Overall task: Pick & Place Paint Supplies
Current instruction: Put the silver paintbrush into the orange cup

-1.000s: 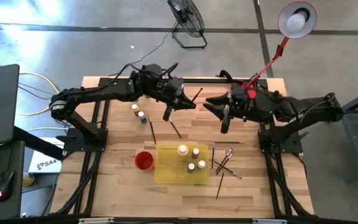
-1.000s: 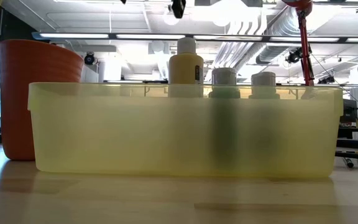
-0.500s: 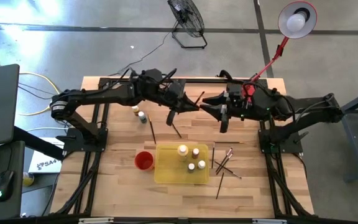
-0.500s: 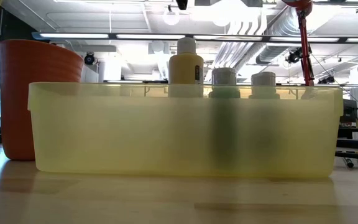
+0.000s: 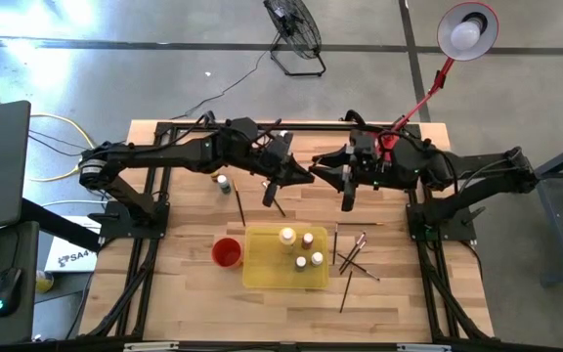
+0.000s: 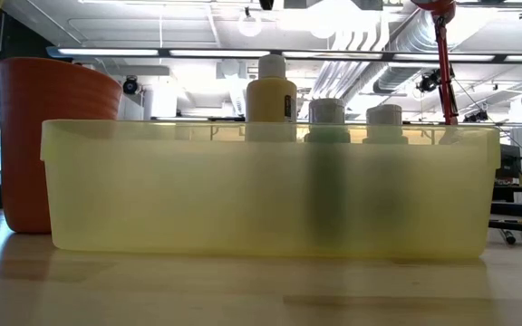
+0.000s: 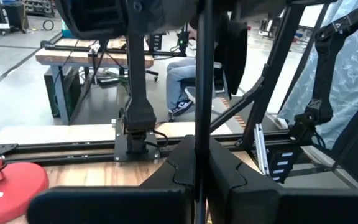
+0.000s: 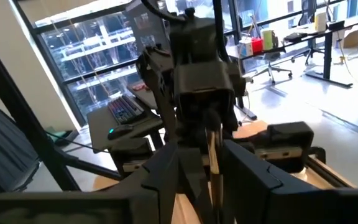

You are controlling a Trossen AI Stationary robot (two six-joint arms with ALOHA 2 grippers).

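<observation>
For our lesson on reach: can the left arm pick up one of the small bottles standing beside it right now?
Probably not yet: the left tool is shut on a paintbrush, so it is occupied, though one bottle stands in the open close by.

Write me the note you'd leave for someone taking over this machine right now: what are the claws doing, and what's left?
Left gripper: shut on a paintbrush, raised over mid-table.
Right gripper: facing it, fingers apart on either side of the brush, apparently not clamped.
Done: four bottles stand in the yellow tray.
Left: two bottles by the left arm, loose brushes right of the tray, another brush beyond the red cup.
</observation>
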